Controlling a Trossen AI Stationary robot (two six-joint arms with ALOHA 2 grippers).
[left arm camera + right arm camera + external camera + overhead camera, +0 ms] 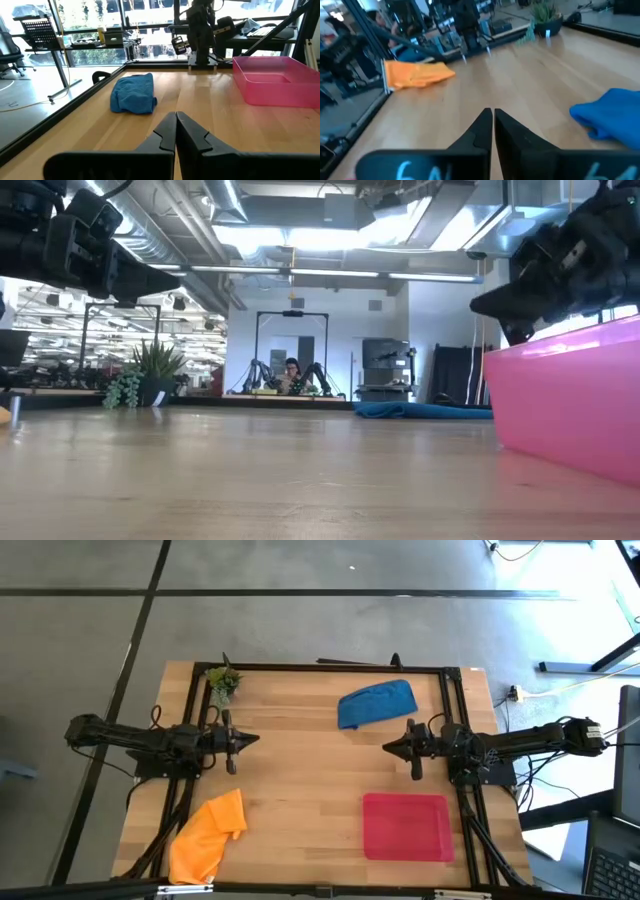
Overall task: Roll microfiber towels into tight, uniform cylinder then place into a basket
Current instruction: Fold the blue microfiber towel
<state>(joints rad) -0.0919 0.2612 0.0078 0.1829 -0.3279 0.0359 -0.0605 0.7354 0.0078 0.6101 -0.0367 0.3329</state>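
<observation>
A blue towel (377, 703) lies loosely bunched on the wooden table at the far right, also in the left wrist view (132, 93). An orange towel (210, 835) lies crumpled at the near left corner, also in the right wrist view (417, 74). The red basket (407, 826) rests flat at the near right. My left gripper (250, 740) hovers shut at the table's left side, pointing right. My right gripper (390, 747) hovers shut at the right side, pointing left, between the blue towel and the basket. Neither holds anything.
A small potted plant (224, 682) stands at the far left corner. A black frame rail (330, 667) runs around the tabletop. Bare wood (310, 770) lies between the two grippers. A person sits at another station far behind the table (291, 373).
</observation>
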